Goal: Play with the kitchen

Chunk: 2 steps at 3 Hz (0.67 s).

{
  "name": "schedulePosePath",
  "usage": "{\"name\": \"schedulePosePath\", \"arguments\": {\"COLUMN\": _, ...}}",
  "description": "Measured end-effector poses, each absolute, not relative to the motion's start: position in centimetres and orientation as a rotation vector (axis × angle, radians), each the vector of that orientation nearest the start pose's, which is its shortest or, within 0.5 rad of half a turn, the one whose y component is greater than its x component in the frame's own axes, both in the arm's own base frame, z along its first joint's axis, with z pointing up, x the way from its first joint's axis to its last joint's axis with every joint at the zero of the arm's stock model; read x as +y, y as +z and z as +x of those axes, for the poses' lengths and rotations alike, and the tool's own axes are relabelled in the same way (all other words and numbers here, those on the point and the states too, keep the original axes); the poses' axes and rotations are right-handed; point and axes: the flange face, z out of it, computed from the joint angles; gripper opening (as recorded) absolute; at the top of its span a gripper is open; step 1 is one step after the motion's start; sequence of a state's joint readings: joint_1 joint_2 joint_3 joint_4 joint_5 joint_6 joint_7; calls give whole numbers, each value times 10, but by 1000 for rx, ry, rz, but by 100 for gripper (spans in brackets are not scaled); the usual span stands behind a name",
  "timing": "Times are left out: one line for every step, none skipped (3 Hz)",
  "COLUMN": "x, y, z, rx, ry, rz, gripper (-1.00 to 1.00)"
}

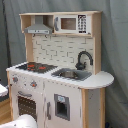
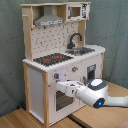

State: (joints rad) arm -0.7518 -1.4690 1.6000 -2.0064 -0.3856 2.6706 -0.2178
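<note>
No readable text, label, brand or number can be made out in either exterior view. On the kitchen, a toy microwave panel carries rows of small dark button marks, but no character on them can be read. The same panel is seen in the second exterior view, equally illegible.

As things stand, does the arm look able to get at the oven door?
Probably yes. In the second exterior view the arm reaches across the front of the kitchen, its end close to the oven door, with nothing between them.
</note>
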Motion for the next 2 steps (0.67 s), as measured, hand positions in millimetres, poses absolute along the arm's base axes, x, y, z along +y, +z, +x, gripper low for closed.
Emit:
{"name": "schedulePosePath", "arguments": {"x": 568, "y": 322, "z": 236, "rx": 1310, "ry": 823, "rz": 828, "gripper": 100}}
{"name": "schedulePosePath", "arguments": {"x": 563, "y": 323, "z": 211, "rx": 1282, "ry": 807, "rz": 827, "gripper": 100}}
